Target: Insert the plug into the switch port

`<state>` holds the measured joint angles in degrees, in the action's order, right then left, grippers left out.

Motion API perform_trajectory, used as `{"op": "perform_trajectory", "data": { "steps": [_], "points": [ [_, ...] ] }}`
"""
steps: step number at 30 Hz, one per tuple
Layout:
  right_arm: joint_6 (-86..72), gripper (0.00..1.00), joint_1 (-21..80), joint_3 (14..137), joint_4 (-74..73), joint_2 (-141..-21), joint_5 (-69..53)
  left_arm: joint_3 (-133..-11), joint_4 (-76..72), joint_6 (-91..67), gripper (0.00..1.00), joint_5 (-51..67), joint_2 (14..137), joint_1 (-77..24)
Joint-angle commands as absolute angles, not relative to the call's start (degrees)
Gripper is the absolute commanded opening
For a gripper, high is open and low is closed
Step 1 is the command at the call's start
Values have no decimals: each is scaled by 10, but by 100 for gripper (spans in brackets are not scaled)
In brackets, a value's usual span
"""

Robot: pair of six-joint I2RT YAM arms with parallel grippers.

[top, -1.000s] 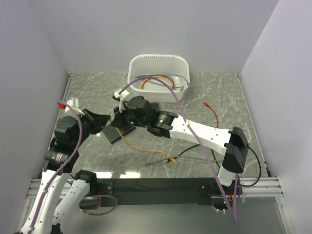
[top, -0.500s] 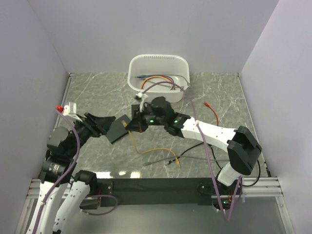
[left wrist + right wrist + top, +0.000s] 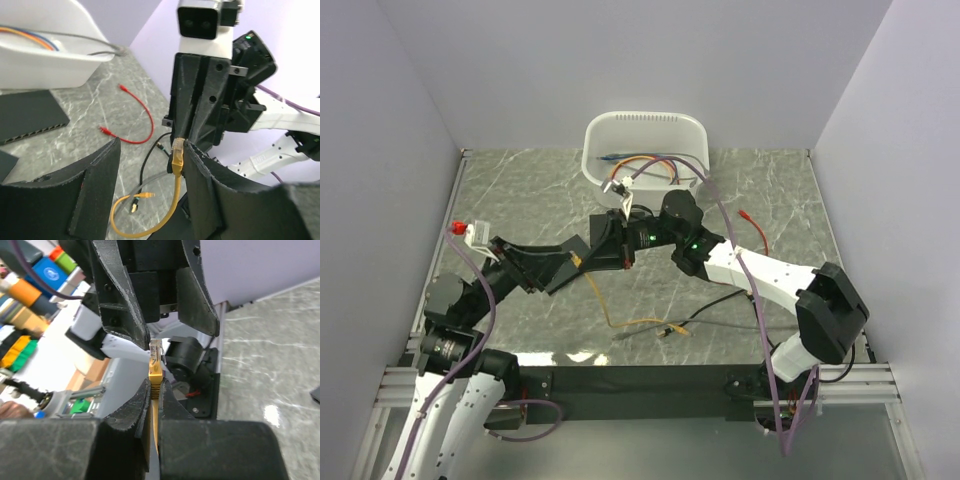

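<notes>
The plug (image 3: 155, 362) is yellow with a clear tip, on a yellow cable (image 3: 608, 312). My right gripper (image 3: 156, 385) is shut on its ribbed boot, tip sticking out past the fingers. In the left wrist view the plug (image 3: 177, 156) hangs from the right gripper's fingers (image 3: 200, 100) and rests against the inner face of my left gripper's right finger. My left gripper (image 3: 155, 145) is open, with the plug at one side of the gap. The switch (image 3: 30, 115), a flat black box with a row of ports, lies on the table by the bin. Both grippers meet mid-table (image 3: 582, 256).
A white bin (image 3: 645, 125) holding cables stands at the back. A red cable (image 3: 757, 232) lies to the right. Black and grey cables (image 3: 720, 305) and the yellow cable's free end (image 3: 675, 328) lie near the front edge.
My left gripper has gone from shut to open and reached further right. The right gripper has pulled back to the right, keeping the plug.
</notes>
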<state>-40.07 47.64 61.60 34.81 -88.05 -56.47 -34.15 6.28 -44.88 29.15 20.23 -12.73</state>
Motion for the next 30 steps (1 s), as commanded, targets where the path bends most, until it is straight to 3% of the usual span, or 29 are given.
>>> {"op": "perform_trajectory", "data": {
  "steps": [1,6,10,12,17,21,30],
  "points": [
    [-439,0,477,633,423,-882,-607,-345,5,-461,58,323,191,-127],
    [-440,0,478,637,418,-889,-591,-350,4,-462,61,320,177,-127],
    [-254,0,513,684,122,-856,-396,-387,105,-461,60,235,188,-127],
    [-207,0,538,713,41,-841,-250,-419,148,-462,57,199,214,-127],
    [-182,0,609,752,-29,-829,35,-434,195,-475,57,158,256,-127],
    [-161,0,649,777,-58,-843,152,-425,192,-505,56,135,265,-127],
    [-140,0,683,811,-69,-869,210,-414,173,-526,55,132,279,-127]
  ]
}}
